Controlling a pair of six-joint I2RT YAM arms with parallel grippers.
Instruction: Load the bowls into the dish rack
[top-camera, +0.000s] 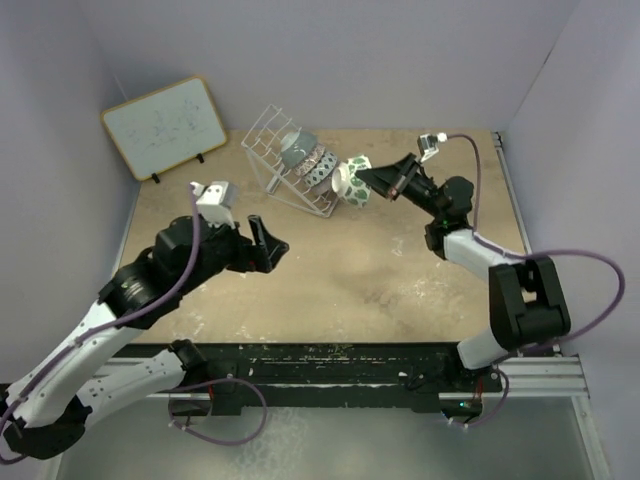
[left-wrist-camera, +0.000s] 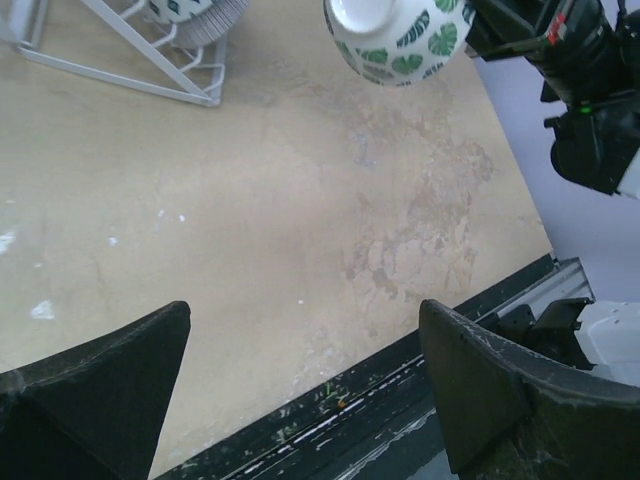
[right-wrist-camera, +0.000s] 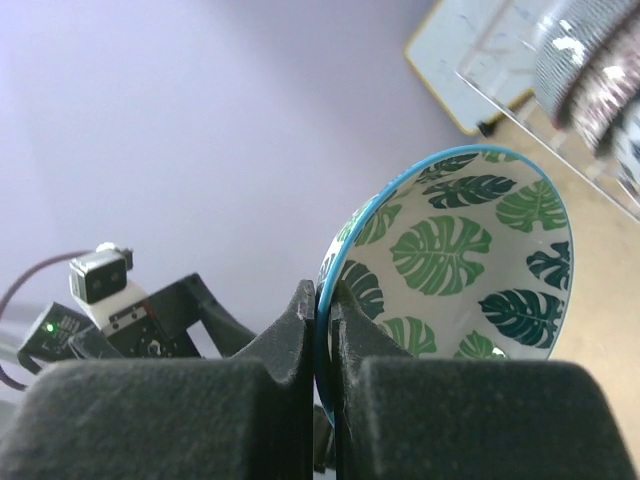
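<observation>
The white wire dish rack (top-camera: 268, 150) stands at the back of the table, with bowls in it on edge in a row: a grey-blue one (top-camera: 296, 148) and patterned ones (top-camera: 320, 166) beside it. My right gripper (top-camera: 372, 178) is shut on the rim of the green-and-white leaf bowl (top-camera: 352, 180) and holds it above the table at the rack's right end. In the right wrist view the fingers (right-wrist-camera: 300, 330) pinch its blue rim (right-wrist-camera: 470, 250). My left gripper (top-camera: 272, 245) is open and empty over the table's middle left. The left wrist view shows the bowl (left-wrist-camera: 400, 38) and a rack corner (left-wrist-camera: 150, 70).
A framed whiteboard (top-camera: 165, 127) leans at the back left, left of the rack. Purple walls close in the left, back and right sides. The black rail (top-camera: 330, 360) runs along the near edge. The right arm (left-wrist-camera: 590, 80) shows in the left wrist view.
</observation>
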